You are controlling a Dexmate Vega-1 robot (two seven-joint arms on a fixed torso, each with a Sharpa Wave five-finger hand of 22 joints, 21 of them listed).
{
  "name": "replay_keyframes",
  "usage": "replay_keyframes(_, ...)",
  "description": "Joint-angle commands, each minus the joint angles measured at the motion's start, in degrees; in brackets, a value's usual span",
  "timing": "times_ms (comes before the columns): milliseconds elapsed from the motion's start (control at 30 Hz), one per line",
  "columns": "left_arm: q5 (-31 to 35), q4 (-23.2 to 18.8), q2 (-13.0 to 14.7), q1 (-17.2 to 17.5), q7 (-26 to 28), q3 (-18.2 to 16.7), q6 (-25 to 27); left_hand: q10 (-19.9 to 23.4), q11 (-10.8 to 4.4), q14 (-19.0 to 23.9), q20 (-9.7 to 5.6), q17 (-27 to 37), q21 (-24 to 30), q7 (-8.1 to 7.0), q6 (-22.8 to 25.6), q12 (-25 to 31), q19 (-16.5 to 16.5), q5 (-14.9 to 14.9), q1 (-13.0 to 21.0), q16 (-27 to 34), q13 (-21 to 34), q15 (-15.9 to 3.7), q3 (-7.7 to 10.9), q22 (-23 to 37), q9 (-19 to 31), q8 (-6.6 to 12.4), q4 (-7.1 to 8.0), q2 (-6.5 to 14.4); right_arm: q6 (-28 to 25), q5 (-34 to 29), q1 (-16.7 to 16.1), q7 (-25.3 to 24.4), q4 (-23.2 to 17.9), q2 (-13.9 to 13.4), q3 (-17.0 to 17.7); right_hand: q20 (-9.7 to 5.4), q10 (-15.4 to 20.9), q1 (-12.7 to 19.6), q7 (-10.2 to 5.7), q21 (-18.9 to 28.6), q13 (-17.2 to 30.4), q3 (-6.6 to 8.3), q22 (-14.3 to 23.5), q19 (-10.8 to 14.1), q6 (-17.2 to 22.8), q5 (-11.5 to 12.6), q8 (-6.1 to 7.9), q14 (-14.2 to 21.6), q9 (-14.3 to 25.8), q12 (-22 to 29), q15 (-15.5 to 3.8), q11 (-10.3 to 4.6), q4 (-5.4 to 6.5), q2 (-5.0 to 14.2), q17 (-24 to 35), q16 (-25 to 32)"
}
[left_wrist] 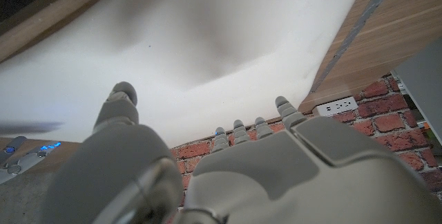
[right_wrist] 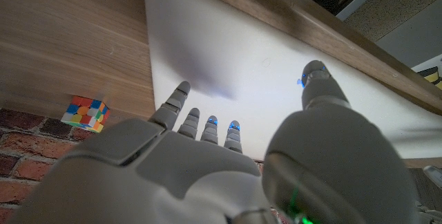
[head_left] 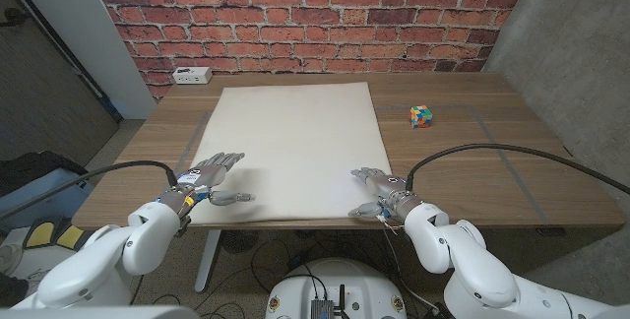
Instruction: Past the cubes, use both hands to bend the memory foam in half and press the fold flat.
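Memory foam (head_left: 292, 150): large cream sheet, lying flat and unfolded across the middle of the head view, long side running from the near bench edge toward the brick wall (head_left: 325, 14) at the top of the frame. Wooden bench (head_left: 492, 161) shows bare on either side of it. Left robot hand (head_left: 209, 174), lower left of centre: fingers spread and extended over the sheet's near left corner, thumb out toward the middle, gripping nothing. Whether the fingertips touch the foam, cannot tell; the left wrist view shows the foam (left_wrist: 207, 51) just beyond the fingertips (left_wrist: 238, 128). Right robot hand (head_left: 378, 189), lower right of centre: likewise open, fingers apart, at the sheet's near right corner, holding nothing. Right wrist view has its fingers (right_wrist: 197, 122) reaching over the foam (right_wrist: 228, 58). One multicoloured cube (head_left: 422, 116) in the right-centre of the head view, on bare bench well apart from the foam's right edge; also seen from the right wrist (right_wrist: 85, 112). White power strip (head_left: 191, 74) at the far left bench corner against the wall.
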Motion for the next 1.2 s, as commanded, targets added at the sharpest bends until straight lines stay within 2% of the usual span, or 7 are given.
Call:
replay_keyframes(33,0.23,0.32,-1.59,0.42,-0.36,-1.19,-1.92,-0.20,-0.28,0.26,0.25,0.16,0.07,0.14,-0.28,0.08,0.36,0.72,1.26,0.30,0.19,-0.05,-0.24,-0.07,0.05,0.16,0.05,0.00,2.23,-8.27,-1.78,6.60,3.06,3.52,1.13,-0.06,-0.65,1.51,-0.66,-0.05,0.29,0.53,0.16,-0.23,-0.22,0.72,0.10,-0.60,0.31,0.10,-0.33,0.01,-0.03,0.09,0.21,-0.07)
replay_keyframes(167,0.11,0.39,-2.26,0.63,-0.43,-1.63,-2.67,0.00,-0.46,0.40,0.19,0.15,0.09,0.12,-0.17,0.16,0.67,1.23,2.16,0.35,0.19,-0.38,-0.49,-0.07,0.05,0.25,0.11,-0.09,3.43,-9.68,-2.84,7.39,4.24,4.99,2.25,-0.29,-0.94,3.16,-1.21,0.02,0.29,1.01,0.15,-0.11,-0.63,1.29,0.16,-0.69,0.32,0.20,-0.57,-0.40,-0.04,0.39,0.22,0.03)
replay_keyframes(467,-0.23,0.91,-3.41,0.37,-0.79,-2.20,-4.13,0.26,-1.11,0.52,0.12,0.14,0.05,-0.04,-0.08,0.26,0.94,1.98,3.39,0.37,0.20,-0.91,-1.02,-0.06,0.05,0.30,0.26,-0.25,7.49,-10.86,-5.34,5.57,6.71,7.62,4.89,-3.22,1.09,16.89,-3.54,0.50,0.18,4.82,0.10,1.84,1.91,2.65,1.48,1.71,0.32,1.44,-3.66,-5.96,0.18,4.25,0.07,1.00)
replay_keyframes(767,-0.67,1.37,-4.18,-0.14,-1.34,-2.54,-5.01,0.32,-1.41,0.55,0.05,0.13,0.01,-0.06,-0.07,0.28,1.08,2.38,3.84,0.36,0.20,-1.12,-1.42,-0.04,0.05,0.27,0.43,-0.32,8.50,-12.87,-5.86,8.26,9.22,10.11,6.11,-6.57,8.72,24.48,-3.66,1.40,0.19,4.37,0.28,7.13,9.49,-0.16,2.31,10.55,0.35,2.54,-7.51,-8.49,0.78,8.16,0.37,2.92)
replay_keyframes(867,-0.54,1.43,-4.09,-0.53,-1.80,-2.36,-4.79,0.34,-1.43,0.56,0.03,0.12,0.00,-0.05,-0.06,0.28,1.10,2.52,3.96,0.35,0.20,-1.24,-1.58,-0.04,0.05,0.26,0.51,-0.34,7.20,-15.01,-4.48,14.81,9.74,11.09,5.65,-6.19,9.75,26.12,-3.63,1.53,0.24,3.92,0.30,8.21,10.80,-0.89,2.31,11.78,0.35,2.41,-7.66,-7.72,0.46,8.05,0.44,3.00)
replay_keyframes(967,-0.68,1.60,-3.99,-1.06,-2.14,-2.21,-4.85,0.42,-1.46,0.57,0.02,0.12,-0.01,-0.06,0.01,0.31,1.14,2.65,4.07,0.35,0.20,-1.23,-1.73,-0.03,0.05,0.27,0.58,-0.35,6.59,-17.41,-3.72,19.93,9.88,11.58,5.48,-3.84,5.83,27.71,-2.85,0.41,0.41,2.34,0.31,6.19,8.44,-2.62,0.60,7.29,0.37,0.54,-4.36,-4.45,0.55,4.83,0.39,0.52)
replay_keyframes(1200,-1.23,2.04,-3.32,-2.65,-3.16,-1.43,-4.60,0.31,-1.66,0.57,-0.07,0.11,-0.05,-0.05,0.04,0.25,1.18,2.91,4.28,0.33,0.20,-1.37,-2.02,-0.02,0.05,0.26,0.72,-0.31,5.62,-22.91,-2.45,31.20,11.54,13.93,6.21,0.10,-1.02,28.92,-3.05,-0.70,0.53,4.26,0.26,-0.96,3.84,-4.24,-0.08,-0.43,0.52,0.03,0.03,-2.17,0.97,5.05,1.13,-0.18)
